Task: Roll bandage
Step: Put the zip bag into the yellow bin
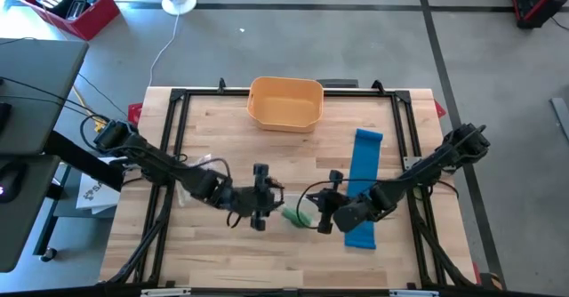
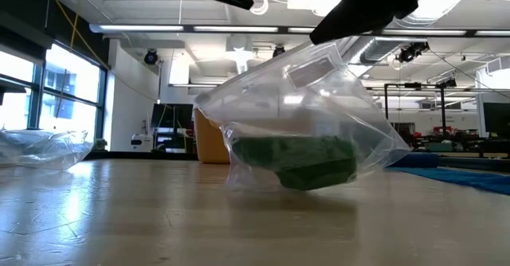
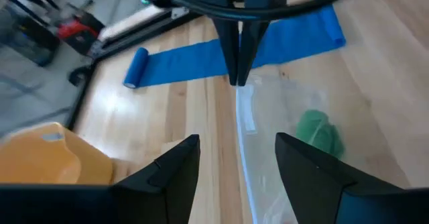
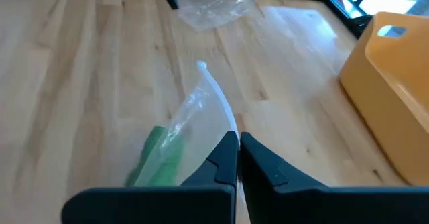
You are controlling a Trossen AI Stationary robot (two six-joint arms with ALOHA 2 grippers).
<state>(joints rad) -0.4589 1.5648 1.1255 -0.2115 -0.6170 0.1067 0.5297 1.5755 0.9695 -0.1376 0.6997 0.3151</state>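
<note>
I judge the rolling barely begun; the blue bandage lies flat along the table's right side, only its far end curled, and I still have nearly all of it to wind. My right gripper is pinched shut on the rim of a clear bag holding a green roll, while my left gripper hangs beside it with fingers spread, gripping nothing; the orange bin looks empty.
</note>
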